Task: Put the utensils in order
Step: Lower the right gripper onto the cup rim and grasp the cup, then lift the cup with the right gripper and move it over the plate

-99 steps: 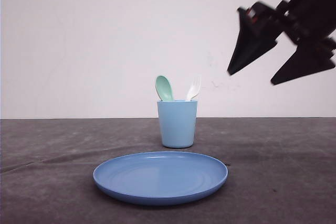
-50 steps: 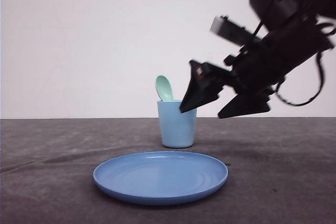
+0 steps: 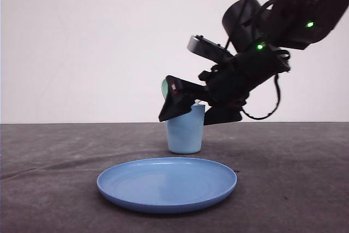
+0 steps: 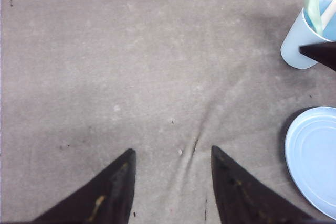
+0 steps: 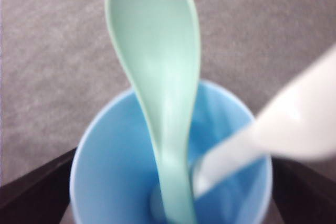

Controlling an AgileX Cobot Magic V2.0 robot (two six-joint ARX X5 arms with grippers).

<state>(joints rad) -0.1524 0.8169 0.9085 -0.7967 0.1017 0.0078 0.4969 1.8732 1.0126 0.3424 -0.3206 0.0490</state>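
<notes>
- The right pincer (image 3: 188, 110) is down at the rim of the light blue cup (image 3: 185, 131) in the front view, one black fingertip in front of the cup's upper left edge and the other by its right side — so its jaws are spread wide, with nothing clamped between them.
- The mint-green spoon (image 5: 157, 77) stands in the cup, handle down and oval bowl up, leaning against the rim (the right wrist view looks pretty much straight down into the cup).
- The white fork (image 5: 273, 129) is in the same cup beside the spoon, handle down inside and leaning off to the other side; it's blurred, so I can't make out the tines.
- In the front view just a sliver of the spoon's bowl peeks out behind the black finger at the cup's upper left.
- The round blue plate (image 3: 167, 184) sits on the gray tabletop (image 3: 54, 178) in front of the cup — near it but not touching, and bare.
- The left pincer (image 4: 170, 187) hangs over bare tabletop, well off from the cup and plate; its two dark fingers are parted and hold nothing.
- From the left wrist view the cup sits with both utensils poking out, and the plate's edge shows nearby.
</notes>
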